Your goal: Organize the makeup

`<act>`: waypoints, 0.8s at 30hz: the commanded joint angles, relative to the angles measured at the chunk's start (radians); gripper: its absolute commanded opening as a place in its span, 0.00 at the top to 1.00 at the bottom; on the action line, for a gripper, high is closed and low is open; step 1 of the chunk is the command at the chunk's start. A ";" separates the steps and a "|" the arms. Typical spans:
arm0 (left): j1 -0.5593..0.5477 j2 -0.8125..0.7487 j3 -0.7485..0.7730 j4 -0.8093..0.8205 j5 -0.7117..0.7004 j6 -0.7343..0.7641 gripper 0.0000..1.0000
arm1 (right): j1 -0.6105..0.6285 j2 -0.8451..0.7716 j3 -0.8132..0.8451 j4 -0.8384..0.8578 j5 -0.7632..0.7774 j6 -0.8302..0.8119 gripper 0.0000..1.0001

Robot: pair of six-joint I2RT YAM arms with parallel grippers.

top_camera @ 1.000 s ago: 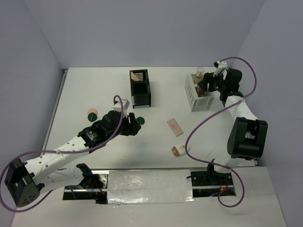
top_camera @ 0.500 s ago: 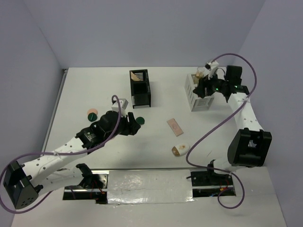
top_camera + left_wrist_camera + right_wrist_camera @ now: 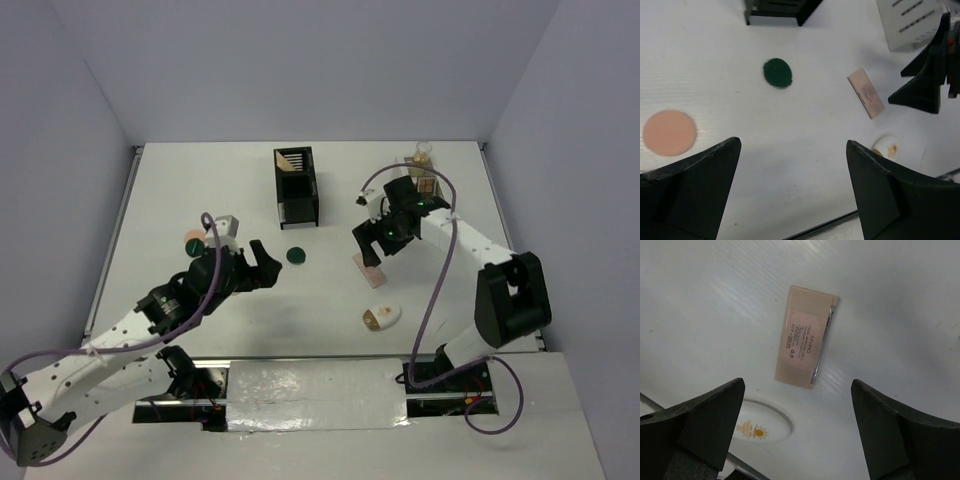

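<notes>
White counter (image 3: 180,190) seen from above, with two robot arms reaching over it. Left claw (image 3: 264,263) hangs with its jaws spread wide and empty. The dark green round compact (image 3: 295,256) lies flat on the counter just beyond its fingertips, apart from them. The peach round puff (image 3: 192,241) lies off to the claw's left, partly hidden by the arm. Right claw (image 3: 797,387) also stands wide open, holding nothing — a flat beige eyeshadow palette (image 3: 804,336) lies on the counter below it, framed between the two fingers in the wrist view and untouched. A white-gold oval compact (image 3: 381,317) rests nearer the arm bases, near the palette. At the far side stand a black slotted organizer box (image 3: 296,187) and a white grid-sided organizer box (image 3: 912,27) — a gold-capped beige bottle (image 3: 423,152) is upright at the white box's far end.
</notes>
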 commanded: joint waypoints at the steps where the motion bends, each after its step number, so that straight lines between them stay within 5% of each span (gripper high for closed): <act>1: 0.026 -0.063 0.027 -0.123 -0.126 -0.042 0.01 | 0.066 0.113 0.061 -0.061 0.156 0.118 0.05; 10: 0.184 -0.073 0.034 -0.211 0.010 0.001 0.01 | 0.103 0.285 0.105 -0.035 0.190 0.188 0.08; 24: 0.204 -0.064 0.031 -0.178 0.050 0.007 0.02 | 0.140 0.397 0.156 0.020 0.319 0.224 0.22</act>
